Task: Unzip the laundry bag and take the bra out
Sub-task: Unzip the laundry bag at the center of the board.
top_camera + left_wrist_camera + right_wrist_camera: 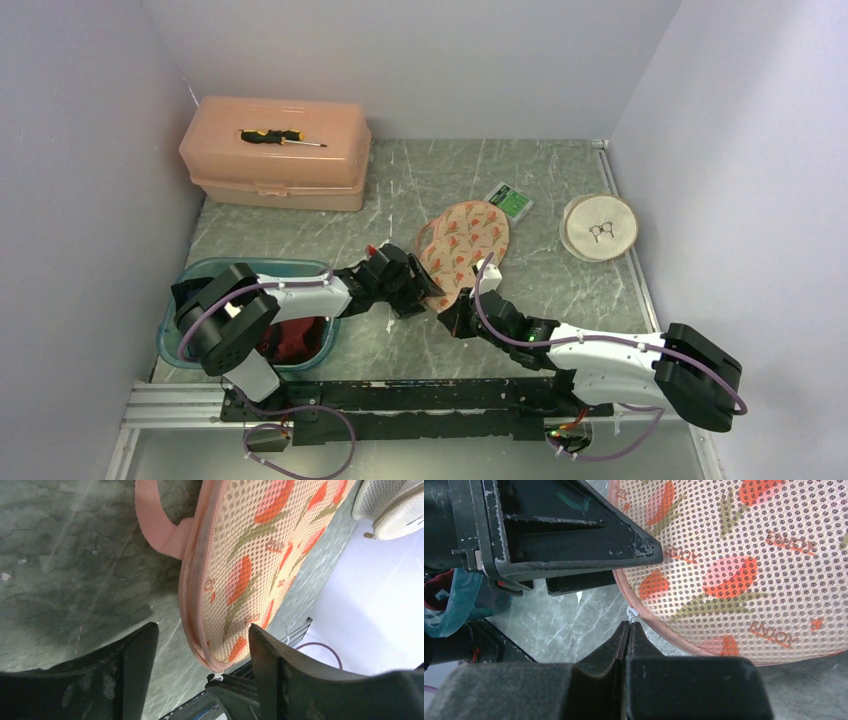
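Note:
The laundry bag [466, 238] is a round peach mesh pouch with orange flowers, mid-table with its near edge held up off the table, and zipped shut. My left gripper [424, 287] is open, its jaws either side of the bag's near edge [215, 645] without pinching it. My right gripper [628, 625] is shut on the small white zipper pull [631, 613] at that edge; the pull also shows in the left wrist view [216, 677]. No bra shows through the mesh. Red fabric [298, 340] lies in the teal basin under my left arm; I cannot tell whether it is the bra.
The teal basin [200, 285] stands at the near left. A peach toolbox [275, 155] with a screwdriver [280, 137] on its lid is at the back left. A green packet [510, 201] and a round white mesh pouch [598, 227] lie right of the bag.

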`<state>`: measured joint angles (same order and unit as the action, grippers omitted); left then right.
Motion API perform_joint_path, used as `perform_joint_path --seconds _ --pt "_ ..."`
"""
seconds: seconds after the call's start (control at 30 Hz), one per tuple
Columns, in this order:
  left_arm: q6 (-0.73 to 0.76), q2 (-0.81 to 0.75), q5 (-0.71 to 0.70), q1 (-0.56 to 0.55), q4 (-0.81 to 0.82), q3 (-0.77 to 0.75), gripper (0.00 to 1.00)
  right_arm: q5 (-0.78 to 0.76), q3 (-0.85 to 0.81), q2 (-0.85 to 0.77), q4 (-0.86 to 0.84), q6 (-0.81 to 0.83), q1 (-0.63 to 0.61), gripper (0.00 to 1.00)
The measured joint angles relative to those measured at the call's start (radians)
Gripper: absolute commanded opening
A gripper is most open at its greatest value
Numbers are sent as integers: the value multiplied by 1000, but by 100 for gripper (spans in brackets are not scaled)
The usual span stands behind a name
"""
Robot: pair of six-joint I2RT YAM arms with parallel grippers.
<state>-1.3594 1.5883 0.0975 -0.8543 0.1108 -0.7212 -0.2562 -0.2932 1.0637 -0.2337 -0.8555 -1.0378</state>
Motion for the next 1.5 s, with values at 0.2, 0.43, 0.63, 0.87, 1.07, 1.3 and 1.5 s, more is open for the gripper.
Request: perform_joint_path --seconds 0.2,0.43,0.63,0.87,1.07,1.3,1.5 --pt "-28 0 -29 0 2 -1 35 5 0 -1 2 1 0 0" --pt "-37 0 -41 6 1 -1 3 3 17 -45 19 -2 0 0" --pt "-37 0 -34 20 1 -1 3 -11 57 -135 74 -13 0 0" --pt "-10 -8 -31 46 -11 -1 3 -68 93 -249 183 -54 0 0" --pt "67 -39 -14 75 -50 -1 3 -137 97 -282 275 -114 0 0" --pt "201 -28 85 137 -127 -50 4 -142 95 -232 263 -98 1 0" --pt "322 28 167 219 -177 -119 55 -97 30 -98 182 -24 -24 0"
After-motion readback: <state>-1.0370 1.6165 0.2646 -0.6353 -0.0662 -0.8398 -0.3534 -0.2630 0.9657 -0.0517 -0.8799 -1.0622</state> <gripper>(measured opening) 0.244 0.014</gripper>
